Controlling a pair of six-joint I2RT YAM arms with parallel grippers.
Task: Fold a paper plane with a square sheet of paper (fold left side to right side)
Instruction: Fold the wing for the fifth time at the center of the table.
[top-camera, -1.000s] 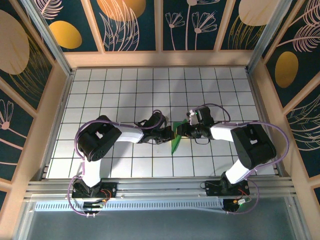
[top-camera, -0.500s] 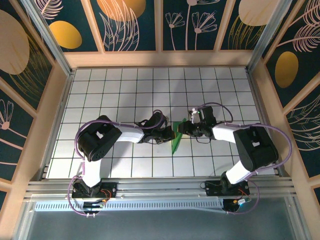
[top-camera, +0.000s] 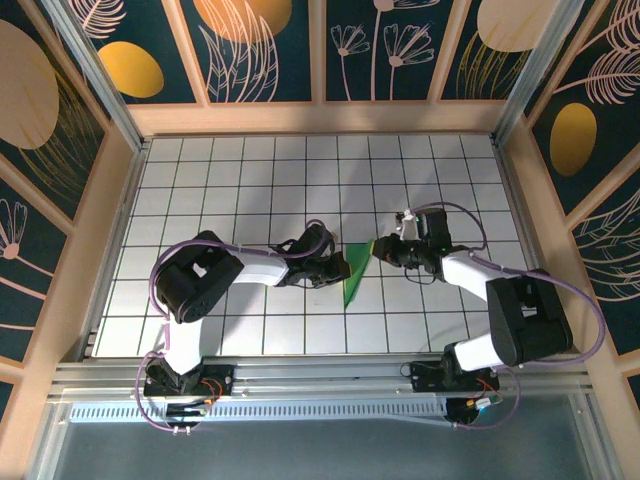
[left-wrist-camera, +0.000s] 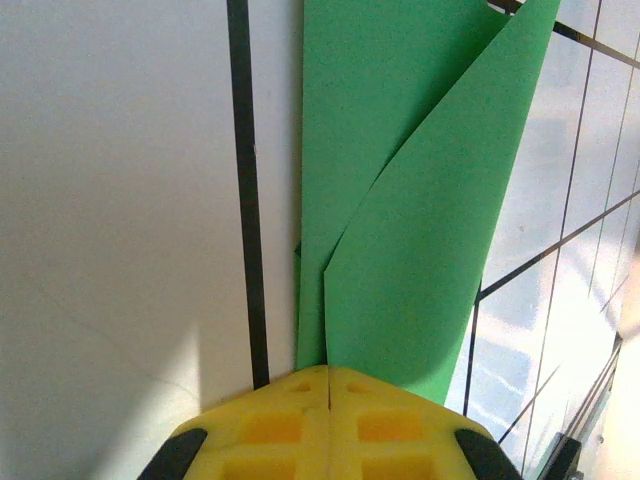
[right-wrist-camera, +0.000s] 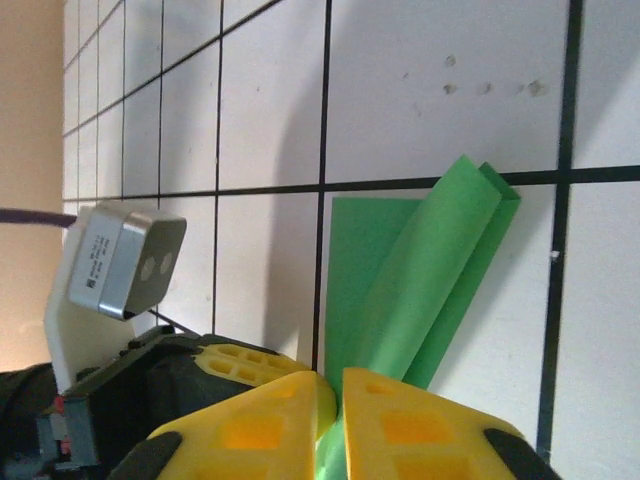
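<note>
Clamped on folded green paper (left-wrist-camera: 420, 250) by left gripper (left-wrist-camera: 328, 375); pinched too by right gripper (right-wrist-camera: 330, 390). Risks tearing or folding askew if tugged against 2 grips.

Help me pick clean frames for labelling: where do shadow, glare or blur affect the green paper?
Top external: soft shadows on the white grid table, green paper small but sharp. Left wrist: glare bleaches the tiles at right, paper crisp. Right wrist: grey shadow crosses tiles left of the paper, which is sharp.
</note>
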